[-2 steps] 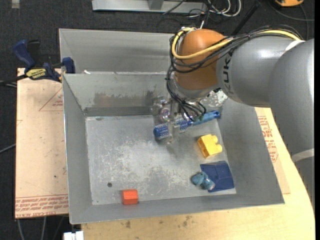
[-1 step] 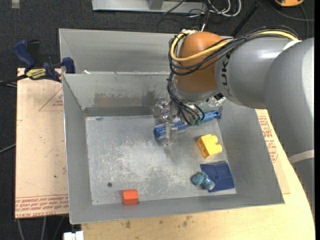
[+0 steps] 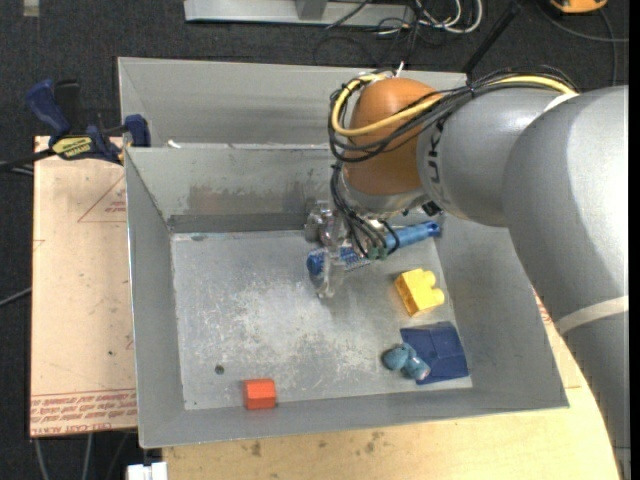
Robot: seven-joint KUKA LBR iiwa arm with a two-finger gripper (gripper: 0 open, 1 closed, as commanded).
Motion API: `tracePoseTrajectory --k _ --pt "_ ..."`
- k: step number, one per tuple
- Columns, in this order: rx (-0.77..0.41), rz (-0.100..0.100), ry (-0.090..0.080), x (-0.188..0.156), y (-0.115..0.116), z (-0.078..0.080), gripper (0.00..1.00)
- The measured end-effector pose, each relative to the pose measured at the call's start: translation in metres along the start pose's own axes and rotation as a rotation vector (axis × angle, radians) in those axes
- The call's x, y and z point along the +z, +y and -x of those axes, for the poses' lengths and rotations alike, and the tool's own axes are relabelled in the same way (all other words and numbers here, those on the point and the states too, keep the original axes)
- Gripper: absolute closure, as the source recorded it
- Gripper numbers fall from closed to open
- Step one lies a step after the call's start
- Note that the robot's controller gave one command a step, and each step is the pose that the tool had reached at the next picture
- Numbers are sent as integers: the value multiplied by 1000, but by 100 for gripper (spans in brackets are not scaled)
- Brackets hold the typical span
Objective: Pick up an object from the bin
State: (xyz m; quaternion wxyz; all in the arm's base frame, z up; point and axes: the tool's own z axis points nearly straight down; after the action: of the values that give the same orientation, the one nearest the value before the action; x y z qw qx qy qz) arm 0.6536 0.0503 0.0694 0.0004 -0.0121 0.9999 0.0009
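Note:
My gripper (image 3: 325,284) hangs low over the middle of the bin, toward the back, under the orange wrist cover. A small blue thing (image 3: 318,263) sits right against the gripper. Whether it is held cannot be told. A blue elongated piece (image 3: 418,233) sticks out to the right from behind the gripper. To the gripper's right a yellow block (image 3: 420,291) lies on the bin floor, clear of it.
A dark blue square pad (image 3: 440,350) with a light blue lump (image 3: 404,360) at its left edge lies at the front right. An orange cube (image 3: 260,394) rests at the front left. The arm covers the bin's back right.

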Motion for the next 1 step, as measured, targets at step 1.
tracePoseTrajectory --k 1 --pt "1 1 -2 0 0 1 0"
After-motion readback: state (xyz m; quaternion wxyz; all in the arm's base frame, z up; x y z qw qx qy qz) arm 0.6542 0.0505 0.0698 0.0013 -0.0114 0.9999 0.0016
